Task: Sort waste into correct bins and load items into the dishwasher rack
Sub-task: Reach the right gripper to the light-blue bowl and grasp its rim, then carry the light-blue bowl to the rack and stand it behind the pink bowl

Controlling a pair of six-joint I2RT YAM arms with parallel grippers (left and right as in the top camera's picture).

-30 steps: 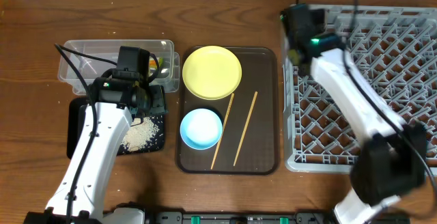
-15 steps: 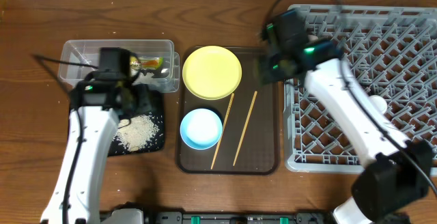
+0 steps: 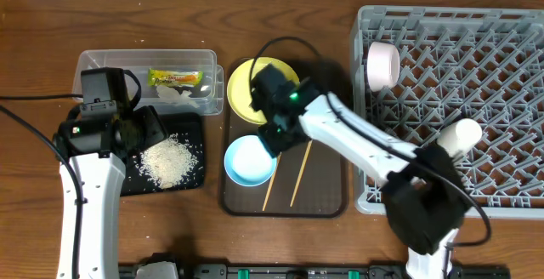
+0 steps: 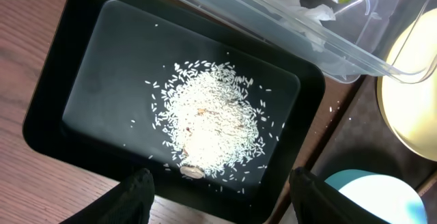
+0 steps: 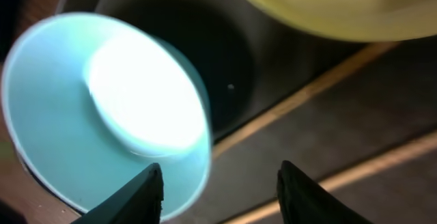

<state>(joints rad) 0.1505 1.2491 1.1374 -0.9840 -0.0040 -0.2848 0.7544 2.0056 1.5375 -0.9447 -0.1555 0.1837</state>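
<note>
My left gripper (image 4: 218,197) is open and empty above the near rim of the black tray (image 4: 89,80), which holds the rice (image 4: 212,125). The clear tub (image 3: 93,62) holds the wrapper (image 3: 174,77) and the tissue (image 3: 180,93). My right gripper (image 5: 218,190) is open and empty, low over the right edge of the light blue bowl (image 5: 61,115). The yellow plate (image 3: 242,92) and two chopsticks (image 3: 304,173) lie beside the bowl (image 3: 249,162). The white bowl (image 3: 382,65) and the cup (image 3: 459,136) stand in the grey rack (image 3: 476,58).
The plate, blue bowl and chopsticks rest on a dark brown serving tray (image 3: 327,194) between the black tray and the rack. The tub's corner (image 4: 341,53) overhangs the black tray's far edge. Bare wooden table (image 3: 255,245) lies along the front.
My right arm swung left from the rack's far-left corner to the blue bowl, leaving the white bowl showing in the rack. My left arm drew back left from the tub.
</note>
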